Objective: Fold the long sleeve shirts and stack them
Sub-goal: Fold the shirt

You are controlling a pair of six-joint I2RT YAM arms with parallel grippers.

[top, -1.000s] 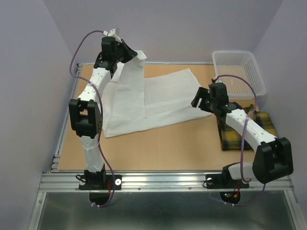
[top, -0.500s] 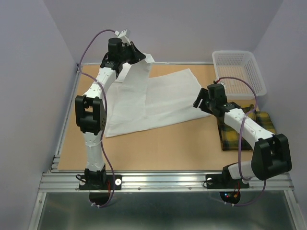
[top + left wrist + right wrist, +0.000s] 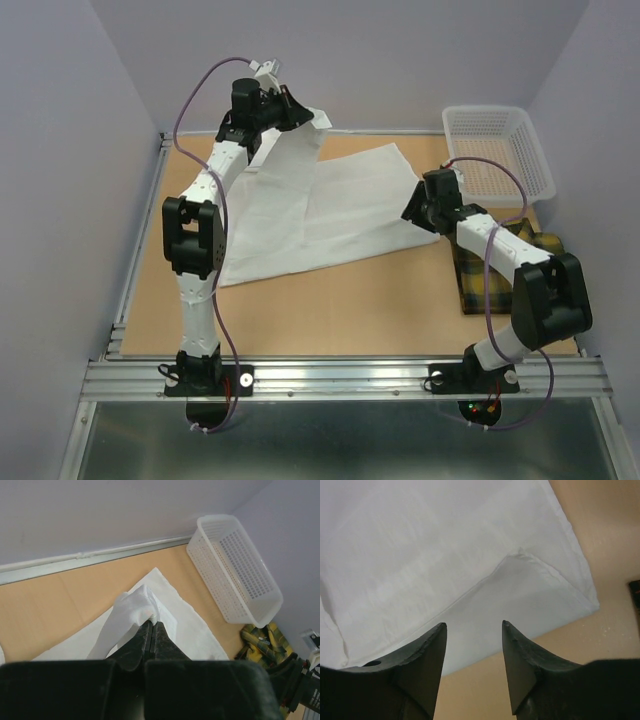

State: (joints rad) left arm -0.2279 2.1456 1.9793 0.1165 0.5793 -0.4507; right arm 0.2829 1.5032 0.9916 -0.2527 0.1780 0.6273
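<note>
In the upper left of the top view the left gripper [image 3: 312,114] is raised above the far edge of the tabletop [image 3: 350,300], its fingers pressed together on a bunched corner of the white shirt [image 3: 340,200]. The wrist view shows the cloth nipped right at the tips. From that pinch a band of fabric hangs down to the rest of the shirt, which lies spread flat across the middle of the tabletop. At the shirt's right edge the right gripper [image 3: 415,208] hovers low with its fingers spread and nothing between them; its own camera looks down on a turned-over corner and hem just below the tips. Right of it, at the lower right, the plaid shirt [image 3: 470,290] lies folded under the right arm, and the basket [image 3: 447,118] stands at the upper right. The step looks like a fold of the white shirt, so the raised corner should travel in a smooth arc with the hanging band taut. The right gripper would do well to take the right edge cleanly through both layers, not just the loose flap, before the left lets go.
</note>
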